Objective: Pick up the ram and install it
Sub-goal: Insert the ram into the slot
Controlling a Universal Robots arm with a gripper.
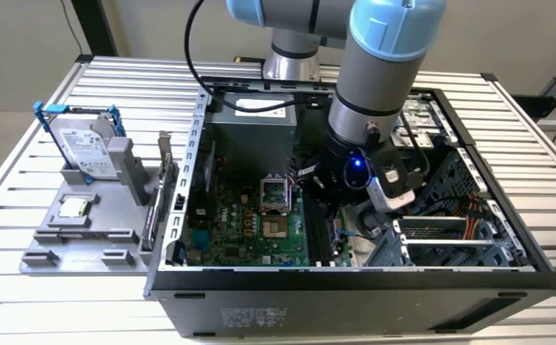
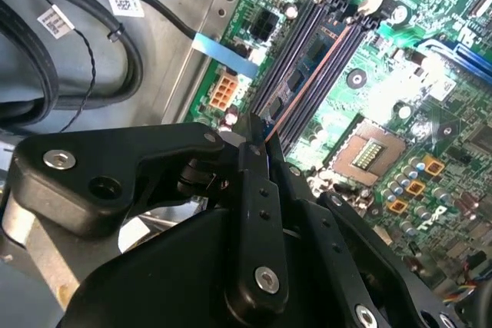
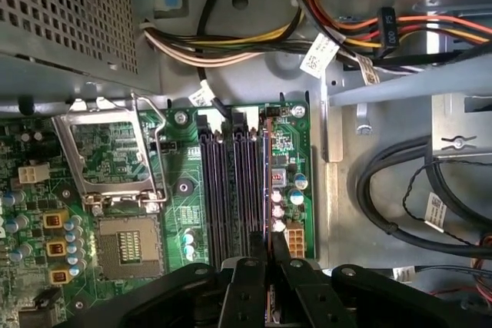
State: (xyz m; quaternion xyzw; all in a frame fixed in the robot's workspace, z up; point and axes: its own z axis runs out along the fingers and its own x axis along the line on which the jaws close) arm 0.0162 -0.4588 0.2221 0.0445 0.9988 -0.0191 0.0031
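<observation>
Ram [image 3: 266,190] is the thin stick standing on its edge over the black memory slots [image 3: 231,190] on the green motherboard [image 3: 181,213]. In the first wrist view it is showing as a thin reddish line running along the slot farthest from the open CPU socket [image 3: 127,245]. In the second wrist view the same stick [image 2: 304,86] is reaching from the fingers out along the slots [image 2: 307,59]. I cannot tell if it is pushed all the way down.

The gripper [image 3: 266,263] is squeezing the ram, with its black fingers [image 2: 254,190] pinched close on both flat sides of the stick at one end. Beside the slots, on the side away from the socket, a tan-orange plug [image 3: 297,237] is sitting on the board.

In the exterior view the big grey and blue arm [image 1: 378,93] is reaching down into the open computer case [image 1: 354,277], right over the motherboard [image 1: 249,223]. The case is sitting on a table of silver slats [image 1: 67,287]. Outside the case, towards the exterior view's left, a grey holder [image 1: 76,237] is resting on the table. A silver hard drive [image 1: 84,147] with blue brackets is standing up in it, and a small square chip [image 1: 71,207] is lying flat on it, nearer the front.
</observation>
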